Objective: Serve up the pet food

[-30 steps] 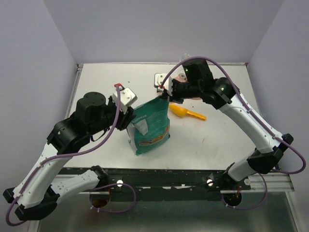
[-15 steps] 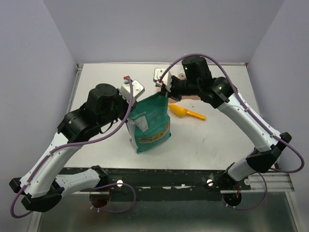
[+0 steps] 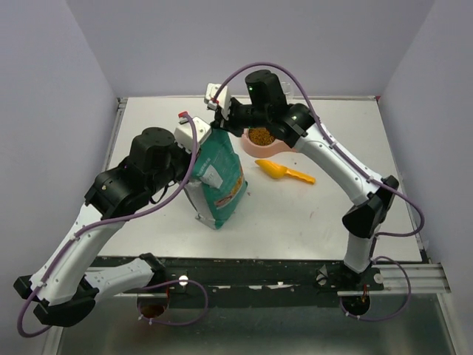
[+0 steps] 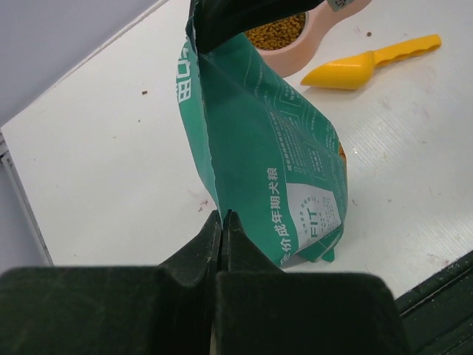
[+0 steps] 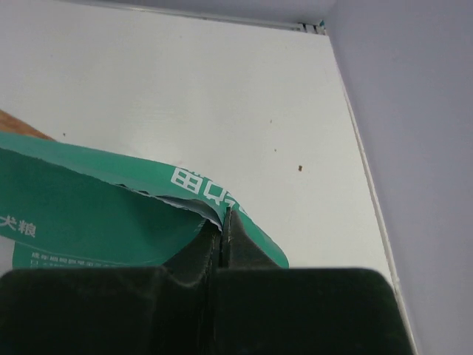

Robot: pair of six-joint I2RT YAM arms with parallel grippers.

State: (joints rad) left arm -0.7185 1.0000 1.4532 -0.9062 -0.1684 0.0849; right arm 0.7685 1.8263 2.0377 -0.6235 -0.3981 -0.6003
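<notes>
A teal bag (image 3: 220, 176) stands upright in the middle of the table. My right gripper (image 3: 219, 123) is shut on its torn top edge (image 5: 194, 205), with the jaws pinched together around the film. The left gripper (image 3: 194, 151) is shut too, its tips (image 4: 222, 216) pinching the bag's (image 4: 259, 126) near side seam high up. Brown pet food (image 3: 260, 136) fills a pink bowl (image 3: 278, 148) just behind and to the right of the bag; the left wrist view also shows the pet food (image 4: 277, 31). The bag's inside is hidden.
A yellow-orange scoop (image 3: 285, 173) lies on the table right of the bag and in front of the bowl, also seen as the scoop (image 4: 355, 66). A few stray crumbs dot the white tabletop (image 5: 222, 96). Walls close in the table's sides and back.
The right arm has swung left with the bag's top, pulling the bag tall and narrow and uncovering the bowl. The left gripper moved in and closed on the bag's side.
</notes>
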